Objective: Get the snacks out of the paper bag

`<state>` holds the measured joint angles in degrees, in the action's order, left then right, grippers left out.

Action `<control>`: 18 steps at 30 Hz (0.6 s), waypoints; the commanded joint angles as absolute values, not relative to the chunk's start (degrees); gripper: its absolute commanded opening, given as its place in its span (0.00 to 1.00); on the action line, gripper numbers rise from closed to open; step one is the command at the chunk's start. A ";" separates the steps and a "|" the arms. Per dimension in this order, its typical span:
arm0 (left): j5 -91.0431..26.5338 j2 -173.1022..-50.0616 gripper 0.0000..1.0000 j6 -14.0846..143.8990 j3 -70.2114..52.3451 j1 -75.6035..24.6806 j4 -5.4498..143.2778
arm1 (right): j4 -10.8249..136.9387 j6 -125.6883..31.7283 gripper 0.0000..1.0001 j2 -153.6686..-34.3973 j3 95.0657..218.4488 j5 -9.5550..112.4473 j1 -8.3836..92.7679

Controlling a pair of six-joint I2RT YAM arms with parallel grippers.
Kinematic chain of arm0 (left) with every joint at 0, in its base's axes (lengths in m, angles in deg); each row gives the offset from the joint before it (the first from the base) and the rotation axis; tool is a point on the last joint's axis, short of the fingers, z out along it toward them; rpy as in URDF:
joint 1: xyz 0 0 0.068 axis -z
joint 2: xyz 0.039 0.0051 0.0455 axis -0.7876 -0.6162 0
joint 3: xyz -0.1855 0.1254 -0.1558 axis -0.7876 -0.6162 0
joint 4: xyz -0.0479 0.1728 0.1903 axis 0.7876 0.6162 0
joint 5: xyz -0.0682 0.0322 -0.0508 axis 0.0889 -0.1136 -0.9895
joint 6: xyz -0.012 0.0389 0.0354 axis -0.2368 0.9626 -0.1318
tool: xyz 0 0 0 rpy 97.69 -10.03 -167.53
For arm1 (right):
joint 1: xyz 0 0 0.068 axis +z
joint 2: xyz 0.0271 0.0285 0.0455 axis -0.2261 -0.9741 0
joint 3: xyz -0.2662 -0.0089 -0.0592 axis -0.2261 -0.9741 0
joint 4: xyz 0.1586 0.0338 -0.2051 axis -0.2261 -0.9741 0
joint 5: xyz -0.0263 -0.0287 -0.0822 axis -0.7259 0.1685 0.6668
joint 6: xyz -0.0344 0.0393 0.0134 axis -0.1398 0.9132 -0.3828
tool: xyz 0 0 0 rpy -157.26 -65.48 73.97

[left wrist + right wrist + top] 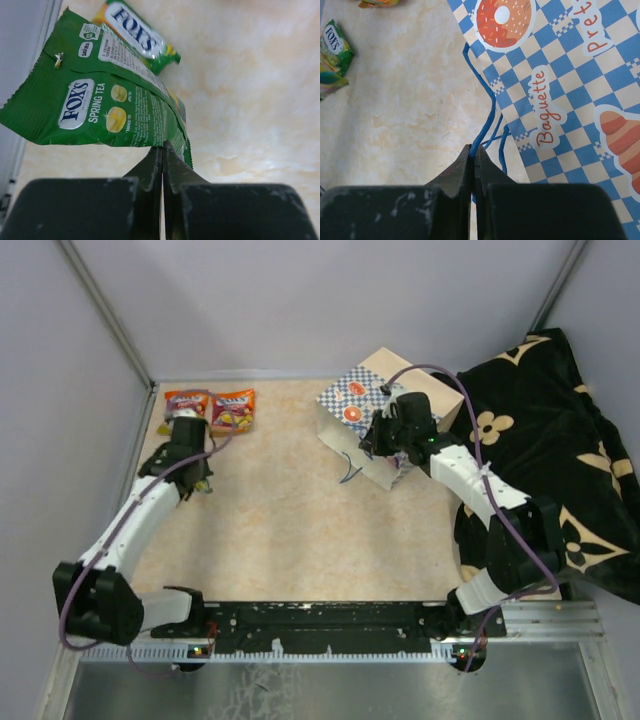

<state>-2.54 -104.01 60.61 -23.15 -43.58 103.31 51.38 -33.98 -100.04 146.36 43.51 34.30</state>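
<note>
In the left wrist view, the left fingers [162, 152] are pressed fully together on one corner of a flat, glossy green candy packet marked "Spring Tea" [100, 107]. The packet is lifted off the beige marbled counter [250, 100] and spreads toward the grey wall on the left. Beyond it a second green-and-yellow packet with a white logo [140, 37] lies flat on the counter.

The right wrist view shows the right fingers [473, 155] closed with no gap on the thin blue cord handle [487, 112] of the small paper gift bag with blue-white checked sides [560, 75]. The bag, printed with a doughnut and a croissant, sits just right of the fingers. At the far upper left of this view a green logo packet [335, 45] lies on the counter, well apart from the bag.

Only the overhead view places everything. The bag is at the far right of the counter, against a black cloth with gold flower marks [540, 430]. Two matching orange-and-dark-red packets [233, 408] lie side by side near the far-left corner, just beyond the left arm. The held green packet is mostly hidden under that arm. This view shows part of the inside of the bag.
</note>
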 commanded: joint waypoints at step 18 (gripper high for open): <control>33.42 -136.89 0.00 78.57 -10.71 -13.32 110.20 | 56.65 -32.61 0.00 -99.14 142.79 40.66 34.25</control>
<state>33.13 -133.54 72.15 -14.49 -14.57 113.50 53.74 -32.95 -100.15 142.86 41.72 34.30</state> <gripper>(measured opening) 0.005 0.010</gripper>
